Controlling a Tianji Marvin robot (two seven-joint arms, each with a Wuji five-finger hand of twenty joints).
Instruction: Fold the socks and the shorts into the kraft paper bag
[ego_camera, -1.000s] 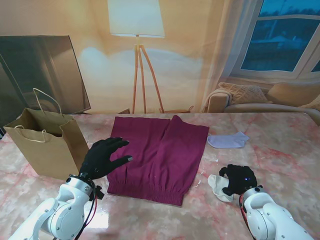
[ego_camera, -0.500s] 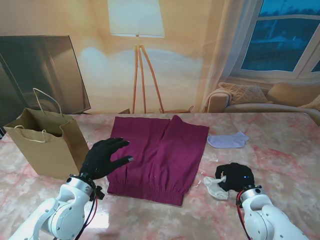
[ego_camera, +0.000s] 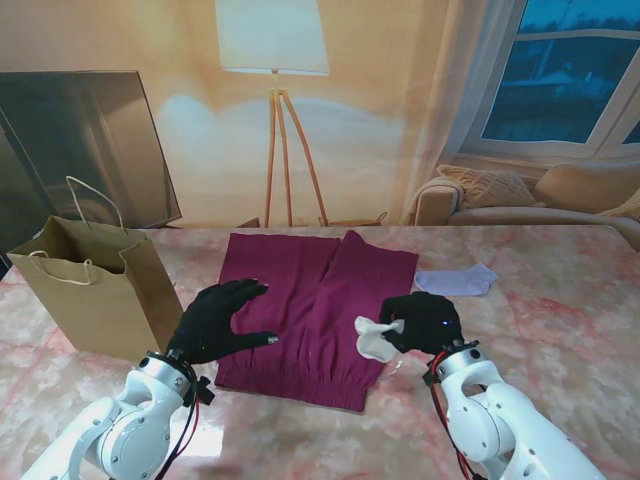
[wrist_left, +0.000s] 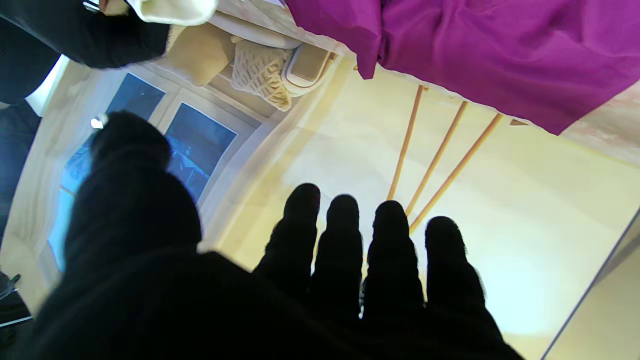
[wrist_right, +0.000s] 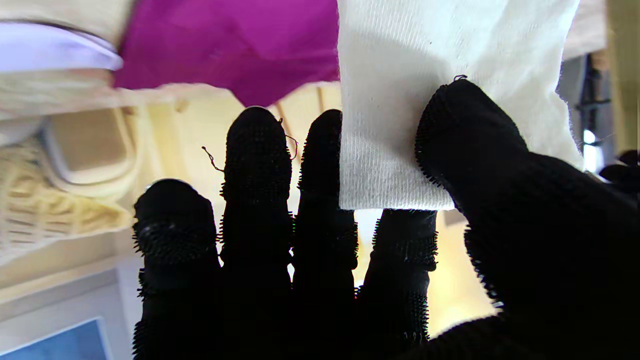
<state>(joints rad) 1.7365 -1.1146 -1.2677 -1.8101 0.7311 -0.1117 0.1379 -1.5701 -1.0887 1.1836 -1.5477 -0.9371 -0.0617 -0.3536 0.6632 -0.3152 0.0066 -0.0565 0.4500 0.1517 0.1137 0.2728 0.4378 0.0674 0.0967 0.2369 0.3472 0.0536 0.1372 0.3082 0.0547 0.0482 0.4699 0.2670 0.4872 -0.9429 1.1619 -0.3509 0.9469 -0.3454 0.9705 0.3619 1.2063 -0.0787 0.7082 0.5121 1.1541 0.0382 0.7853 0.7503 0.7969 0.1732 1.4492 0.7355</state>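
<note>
Over the right edge of the maroon shorts (ego_camera: 318, 312), right hand (ego_camera: 425, 322) pinches a white sock (ego_camera: 374, 340) between thumb and fingers; sock hangs lifted above the fabric. Shorts lie flat at table (ego_camera: 560, 300) centre. Left hand (ego_camera: 222, 320) hovers over the shorts' left edge, fingers spread, holding nothing. Kraft paper bag (ego_camera: 90, 285) stands upright and open, far left. Second sock (ego_camera: 455, 280), pale lavender, lies right of the shorts, farther from me.
</note>
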